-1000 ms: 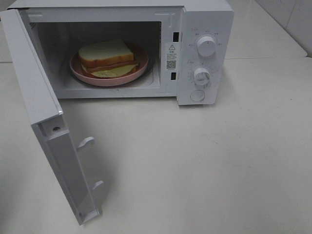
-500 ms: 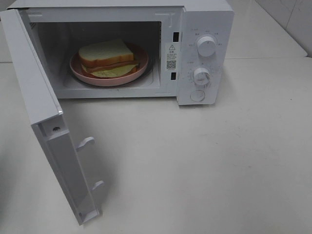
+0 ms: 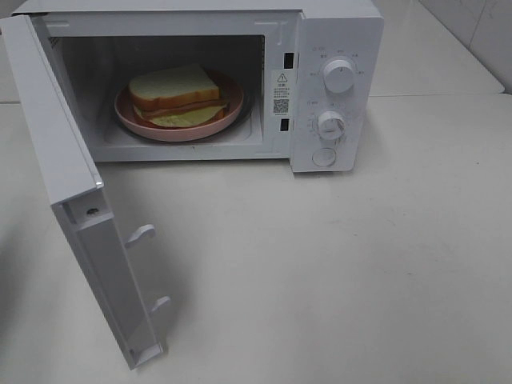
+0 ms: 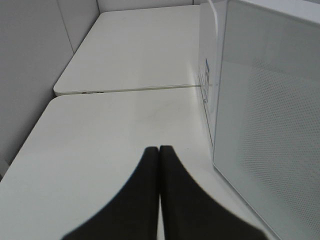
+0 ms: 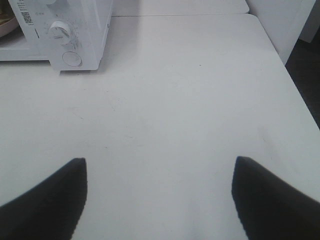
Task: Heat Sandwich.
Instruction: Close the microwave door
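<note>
Your sandwich (image 3: 176, 92) sits on the pink plate (image 3: 132, 120) inside the microwave (image 3: 340, 32) (its door (image 3: 68, 176) hangs wide open), your left pincer (image 4: 159, 151) is squeezed tight with nothing in it, and your right pincer (image 5: 160, 161) is spread wide over the tabletop (image 5: 175, 100).

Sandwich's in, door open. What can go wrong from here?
1. The left gripper is shut beside the door's outer face; pushing with closed tips may slip or shove the microwave.
2. The right gripper hangs open away from the small round knobs; a turn there may slip.
3. A slammed door could jolt the sandwich on its plate.
</note>
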You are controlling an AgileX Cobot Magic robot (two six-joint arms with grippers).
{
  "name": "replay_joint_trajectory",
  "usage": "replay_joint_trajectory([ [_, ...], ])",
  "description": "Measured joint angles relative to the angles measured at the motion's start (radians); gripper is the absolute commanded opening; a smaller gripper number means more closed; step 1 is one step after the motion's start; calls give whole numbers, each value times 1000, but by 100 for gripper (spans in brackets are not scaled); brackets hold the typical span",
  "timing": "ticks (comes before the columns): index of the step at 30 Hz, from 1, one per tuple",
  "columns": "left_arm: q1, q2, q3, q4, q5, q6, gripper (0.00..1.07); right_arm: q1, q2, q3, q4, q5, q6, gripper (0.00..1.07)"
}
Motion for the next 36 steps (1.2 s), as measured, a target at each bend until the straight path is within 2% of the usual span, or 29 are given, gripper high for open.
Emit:
replay_joint_trajectory([
  [3,0,35,0,43,-23,-31,0,0,0,0,0,0,0,76],
  [4,0,65,0,85,-46,-65,0,0,0,0,0,0,0,76],
  [7,0,113,0,153,-107,-120,0,0,0,0,0,0,0,76],
  [8,0,113,0,153,-107,-120,0,0,0,0,0,0,0,76],
  [9,0,144,0,192,-149,-148,0,0,0,0,0,0,0,76],
  [17,0,265,-1,336,-305,-218,0,0,0,0,0,0,0,76],
  [21,-7,374,-39,469,-414,-278,0,0,0,0,0,0,0,76],
  [26,-56,418,-63,475,-424,-272,0,0,0,0,0,0,0,76],
  [27,-99,445,-76,469,-429,-257,0,0,0,0,0,0,0,76],
  [30,-139,466,-86,421,-424,-239,0,0,0,0,0,0,0,76],
  [34,-287,525,-136,307,-436,-191,0,0,0,0,0,0,0,76],
  [36,-304,533,-147,291,-437,-186,0,0,0,0,0,0,0,76],
])
